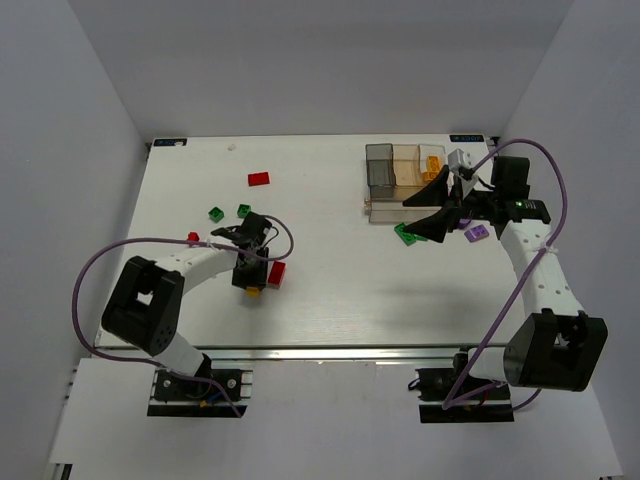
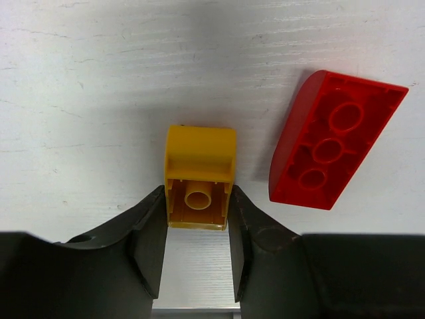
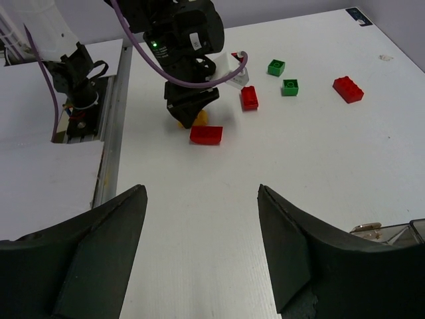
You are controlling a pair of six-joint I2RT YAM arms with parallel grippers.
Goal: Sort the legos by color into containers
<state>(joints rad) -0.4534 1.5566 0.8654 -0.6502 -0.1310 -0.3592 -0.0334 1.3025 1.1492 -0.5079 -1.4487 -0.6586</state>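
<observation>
1. The yellow brick [image 2: 199,174] lies on the surface [image 2: 86,100] at the left front, hollow underside facing the wrist camera.
2. The left gripper [image 2: 196,194] pinches it: one finger [image 2: 149,232] presses its left wall and the other presses its right wall, gripping only the near end.
3. An overturned red brick [image 2: 332,139] lies just to the right of the yellow brick, tilted and apart from it, showing three round tubes underneath.
4. A small red brick [image 1: 193,237] sits beside the left arm, farther back and to the left.
5. Two green bricks [image 1: 215,213] [image 1: 244,210] lie near each other behind that.
6. A long red brick [image 1: 259,179] lies farther back still, well apart from the others.
7. The organizer [image 1: 379,170] stands at the back right, its three bins in a row with the shallow tray in front.
8. Yellow pieces [image 1: 432,163] show in the right-end bin. I cannot tell whether the other two hold anything.
9. The right gripper [image 1: 428,206] is spread wide and holds nothing. It sits at the tray's right end and points left across the surface.
10. A green brick [image 1: 405,233] lies just in front of the tray, partly under the nearer finger of the right gripper.
11. A purple brick [image 1: 476,233] rests on the surface to the right of that gripper, close beside the right arm.
</observation>
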